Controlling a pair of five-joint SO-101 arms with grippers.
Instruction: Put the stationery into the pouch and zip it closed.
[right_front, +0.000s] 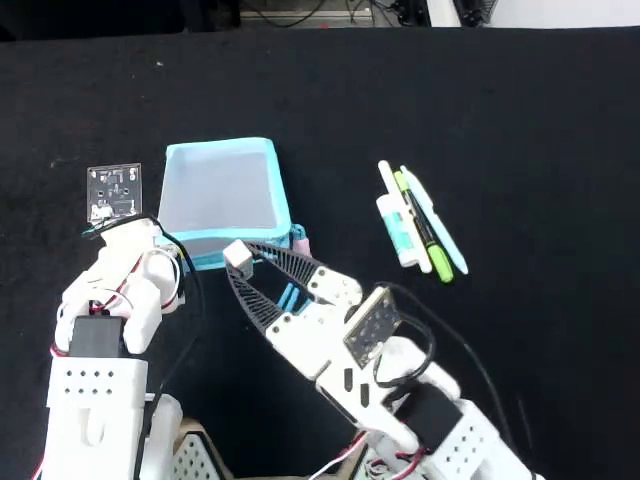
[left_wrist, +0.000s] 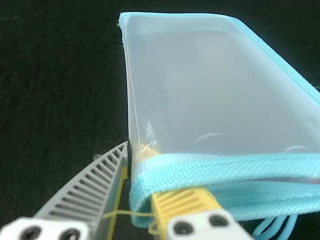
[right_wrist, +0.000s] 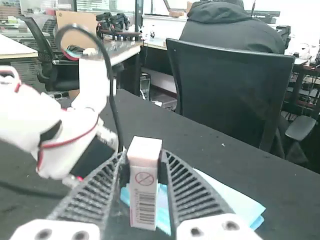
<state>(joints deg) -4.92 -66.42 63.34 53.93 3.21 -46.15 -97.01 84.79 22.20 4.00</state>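
Observation:
A light blue mesh pouch (right_front: 220, 200) lies left of the table's middle, its zip edge toward the arms. My left gripper (right_front: 182, 262) is shut on the pouch's near left corner; in the left wrist view the pouch (left_wrist: 210, 90) has its blue zip band pinched between the grey and yellow fingers of that gripper (left_wrist: 142, 175). My right gripper (right_front: 238, 268) is shut on a white eraser (right_front: 238, 256) just above the pouch's near right corner. The eraser (right_wrist: 144, 190) stands upright between the ribbed fingers (right_wrist: 100, 195). Several pens and highlighters (right_front: 420, 225) lie together on the black mat to the right.
A small square circuit board on the left arm is left of the pouch. A pink tab (right_front: 300, 242) sticks out at the pouch's near right corner. The left arm (right_wrist: 50, 130) is close beside the right gripper. A black chair (right_wrist: 230, 95) stands past the table's edge.

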